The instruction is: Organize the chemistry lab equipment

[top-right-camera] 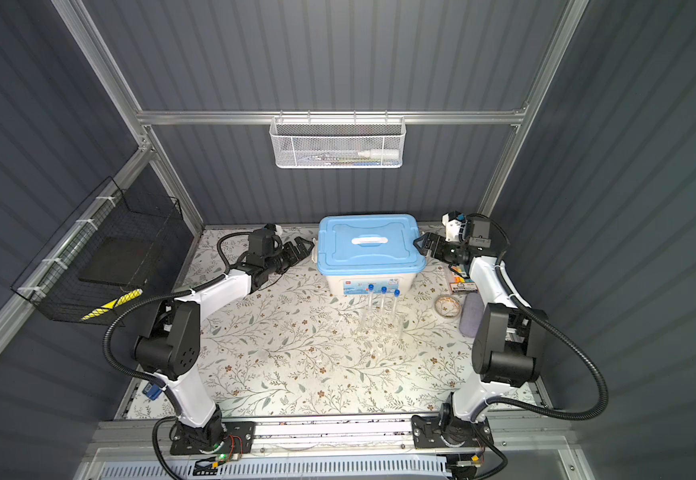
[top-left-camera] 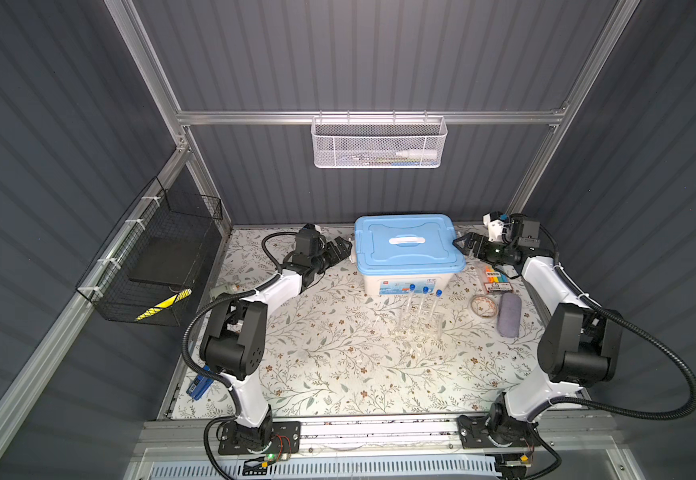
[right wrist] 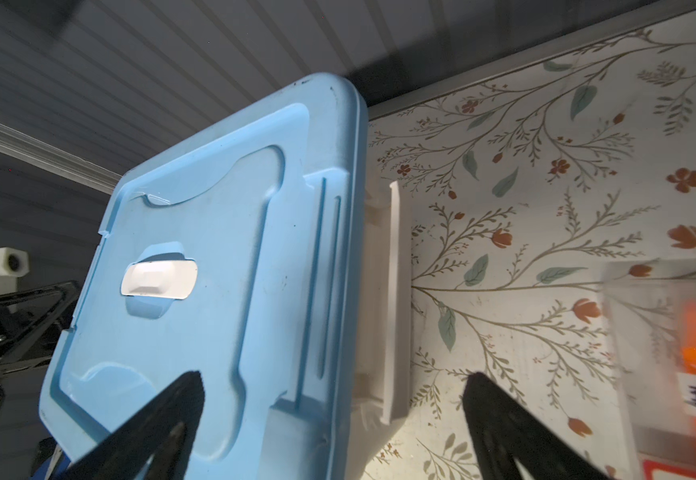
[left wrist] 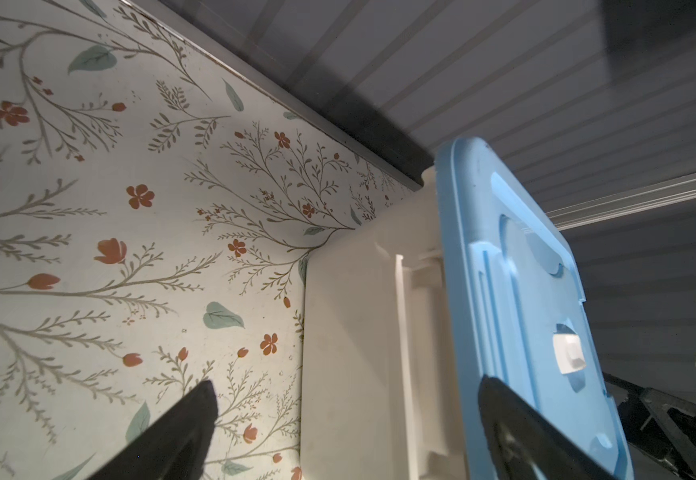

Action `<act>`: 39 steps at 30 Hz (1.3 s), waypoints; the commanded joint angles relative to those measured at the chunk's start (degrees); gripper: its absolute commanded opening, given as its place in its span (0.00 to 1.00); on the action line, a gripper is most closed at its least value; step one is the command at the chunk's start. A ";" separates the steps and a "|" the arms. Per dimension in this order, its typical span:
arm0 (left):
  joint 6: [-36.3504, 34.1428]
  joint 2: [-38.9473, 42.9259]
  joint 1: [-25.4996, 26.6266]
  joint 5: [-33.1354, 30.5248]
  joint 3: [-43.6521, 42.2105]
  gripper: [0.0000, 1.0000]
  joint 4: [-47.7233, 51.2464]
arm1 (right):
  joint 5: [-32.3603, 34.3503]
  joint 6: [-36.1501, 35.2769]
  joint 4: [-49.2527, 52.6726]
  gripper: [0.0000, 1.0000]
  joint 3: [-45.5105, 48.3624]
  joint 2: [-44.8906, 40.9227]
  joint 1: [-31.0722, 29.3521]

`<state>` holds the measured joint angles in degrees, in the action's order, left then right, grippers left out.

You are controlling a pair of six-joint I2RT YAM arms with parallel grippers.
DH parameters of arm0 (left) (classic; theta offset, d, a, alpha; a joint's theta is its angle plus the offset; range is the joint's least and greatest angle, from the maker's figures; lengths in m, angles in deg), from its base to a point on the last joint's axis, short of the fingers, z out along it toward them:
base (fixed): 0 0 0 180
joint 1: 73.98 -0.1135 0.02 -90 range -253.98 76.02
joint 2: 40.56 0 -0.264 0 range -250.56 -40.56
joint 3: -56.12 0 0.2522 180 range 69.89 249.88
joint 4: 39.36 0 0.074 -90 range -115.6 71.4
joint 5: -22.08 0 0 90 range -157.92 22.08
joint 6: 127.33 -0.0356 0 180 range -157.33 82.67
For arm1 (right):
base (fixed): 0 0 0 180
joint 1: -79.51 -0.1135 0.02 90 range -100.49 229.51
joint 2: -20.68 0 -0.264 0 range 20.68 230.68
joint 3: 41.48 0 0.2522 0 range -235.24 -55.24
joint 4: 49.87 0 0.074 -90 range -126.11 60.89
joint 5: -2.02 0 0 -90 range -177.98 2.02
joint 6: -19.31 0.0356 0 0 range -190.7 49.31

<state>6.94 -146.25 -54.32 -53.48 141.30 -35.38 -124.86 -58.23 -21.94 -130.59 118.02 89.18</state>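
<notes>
Test tubes (top-left-camera: 421, 305) upright in clear rack (top-left-camera: 419, 329), blue-lidded box (top-left-camera: 408, 245) shut behind

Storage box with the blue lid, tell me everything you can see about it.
The storage box has a whitish plastic body with a front label, a light blue lid closed on top and a white handle lying flat in the lid. It stands upright at the back of the floral table. A white latch sits at each end; the open left gripper and right gripper flank those ends, contact unclear.
</notes>
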 commanded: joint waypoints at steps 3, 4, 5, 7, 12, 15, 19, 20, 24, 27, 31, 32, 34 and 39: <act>-1.71 -3.88 -0.50 9.67 3.82 1.00 -4.45 | -6.62 4.46 -5.29 0.99 0.98 2.20 0.95; -1.20 -4.21 -0.50 10.35 3.60 1.00 -5.84 | -7.20 5.19 -6.25 0.99 1.40 2.38 1.02; -0.56 -4.40 -0.50 10.90 3.36 1.00 -7.34 | -7.72 6.05 -7.22 0.99 1.61 2.61 1.05; 0.50 -4.48 -0.52 11.63 2.62 1.00 -10.32 | -8.67 7.47 -8.87 0.99 2.31 2.90 1.10; 2.56 -3.84 -0.50 12.35 0.58 1.00 -15.97 | -11.81 11.34 -13.34 0.99 4.00 3.79 1.05; 2.68 -2.64 -0.50 11.41 -0.05 1.00 -15.88 | -12.51 12.40 -14.61 0.99 4.55 3.99 1.01; 2.61 -2.30 -0.59 12.17 0.13 1.00 -15.96 | -12.89 13.09 -14.80 0.99 4.50 4.34 1.00; 3.21 -2.65 -0.59 12.91 0.28 1.00 -16.97 | -13.32 13.39 -14.94 0.98 4.33 4.63 0.99; 5.04 -4.50 -0.12 14.85 1.50 1.00 -18.35 | -14.08 14.46 -15.39 0.97 4.27 5.46 0.90; 4.77 -4.26 0.62 14.26 1.32 1.00 -18.58 | -14.09 15.16 -15.77 0.95 4.60 5.51 0.86; 4.58 -2.82 0.64 12.88 0.12 1.00 -18.83 | -14.02 15.35 -15.76 0.94 4.69 5.33 0.72; 4.05 -2.84 0.64 12.84 0.63 1.00 -17.44 | -13.88 15.26 -15.76 0.94 4.71 5.14 0.65; 3.36 -3.48 0.86 13.72 1.99 1.00 -15.32 | -13.61 15.15 -15.76 0.93 4.75 4.79 0.51; 4.75 -5.16 1.73 14.90 3.05 1.00 -16.31 | -12.60 14.53 -14.94 0.92 4.49 4.19 0.29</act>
<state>11.31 -150.53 -53.21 -40.24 142.16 -51.38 -137.52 -43.49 -36.80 -126.35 123.47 89.86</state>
